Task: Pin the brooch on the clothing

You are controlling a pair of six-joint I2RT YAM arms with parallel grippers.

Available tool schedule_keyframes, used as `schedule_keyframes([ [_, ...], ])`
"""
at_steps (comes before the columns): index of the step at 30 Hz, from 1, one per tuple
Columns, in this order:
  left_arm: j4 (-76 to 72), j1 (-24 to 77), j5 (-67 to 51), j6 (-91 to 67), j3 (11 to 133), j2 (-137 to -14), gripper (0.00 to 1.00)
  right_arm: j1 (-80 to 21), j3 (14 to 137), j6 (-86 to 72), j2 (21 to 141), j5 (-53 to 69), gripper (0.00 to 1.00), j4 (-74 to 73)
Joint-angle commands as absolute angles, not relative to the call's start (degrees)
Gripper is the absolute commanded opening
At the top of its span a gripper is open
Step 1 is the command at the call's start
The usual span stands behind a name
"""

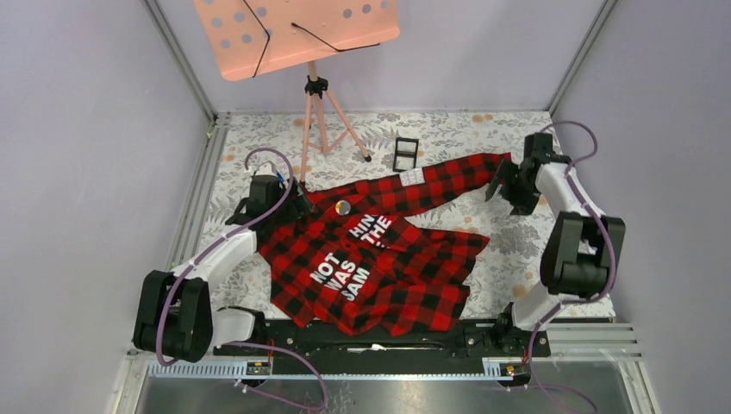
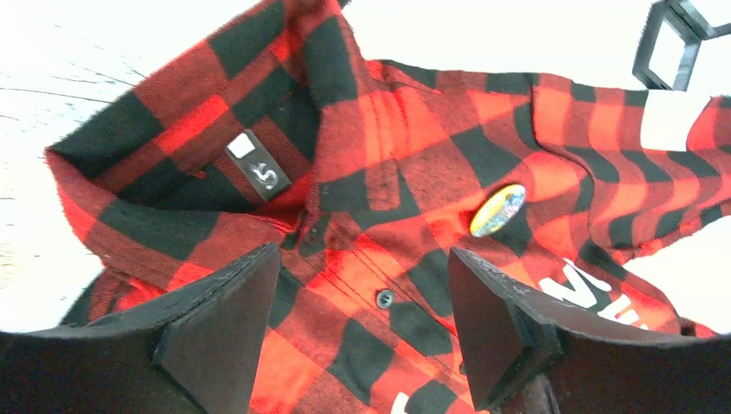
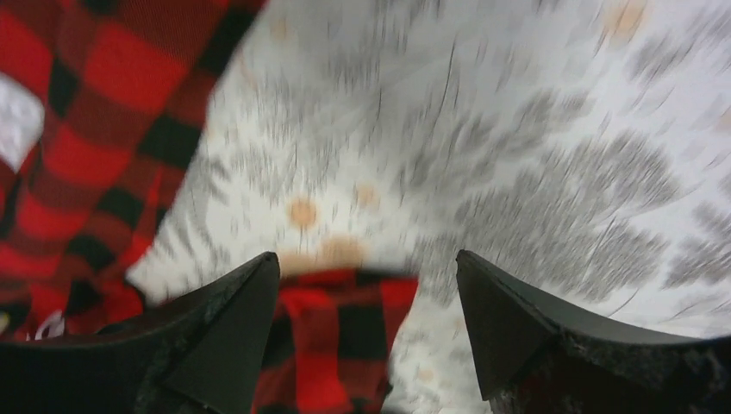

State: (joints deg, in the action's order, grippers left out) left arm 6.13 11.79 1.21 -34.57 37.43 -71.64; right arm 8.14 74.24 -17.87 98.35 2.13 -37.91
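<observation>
Just beyond the gaping left pincer [image 2: 362, 254], brooch [image 2: 497, 210] on clothing [image 2: 388, 129].

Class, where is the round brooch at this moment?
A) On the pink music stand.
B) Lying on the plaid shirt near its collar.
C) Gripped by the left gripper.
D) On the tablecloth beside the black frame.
B: the brooch rests on the shirt beside its collar.
</observation>
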Motion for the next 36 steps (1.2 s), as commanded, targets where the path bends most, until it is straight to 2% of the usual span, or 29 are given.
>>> schedule_keyframes([
  [1,5.9,13.4,-2.0,-35.8,39.2,-69.8,0.77,7.9,61.4,-24.2,88.7,13.3,0.82,-36.2],
  [7,6.1,19.7,-0.7,-35.8,36.8,-67.0,0.80,7.9,47.8,-25.6,83.1,15.4,0.81,-36.1],
  [12,3.1,20.2,-0.2,-37.5,34.2,-70.0,0.81,7.7,43.1,-26.5,84.9,20.5,0.75,-30.5],
  [13,1.0,20.2,-0.2,-37.7,33.8,-70.9,0.82,7.7,42.9,-26.4,85.8,22.0,0.69,-29.2],
  [14,-1.1,20.0,-0.5,-37.9,33.4,-71.9,0.83,7.7,43.2,-26.2,86.5,23.4,0.58,-28.6],
  [15,-2.3,19.5,-1.0,-38.2,33.8,-73.4,0.83,7.8,43.9,-25.9,87.0,24.0,0.40,-28.8],
  [17,-3.6,18.5,-1.9,-38.7,34.7,-77.0,0.83,7.8,45.1,-25.6,85.5,23.3,0.19,-29.7],
  [18,-4.0,17.9,-2.2,-39.1,34.9,-78.4,0.82,7.8,45.9,-25.5,83.8,21.9,0.14,-30.7],
  [19,-4.2,17.2,-2.3,-39.4,35.2,-79.6,0.82,7.8,46.8,-25.1,81.6,20.1,0.03,-32.2],
  [20,-4.4,16.7,-2.2,-39.7,35.4,-80.6,0.82,7.8,48.0,-24.6,79.1,17.7,0.00,-34.1],
  [24,-5.1,14.6,-2.5,-40.3,34.8,-83.1,0.82,7.8,52.1,-23.9,68.8,5.2,0.00,-40.6],
  [36,-3.2,13.8,-2.3,-40.0,34.9,-81.9,0.82,7.8,47.5,-25.3,50.0,-10.2,0.00,-48.6],
])
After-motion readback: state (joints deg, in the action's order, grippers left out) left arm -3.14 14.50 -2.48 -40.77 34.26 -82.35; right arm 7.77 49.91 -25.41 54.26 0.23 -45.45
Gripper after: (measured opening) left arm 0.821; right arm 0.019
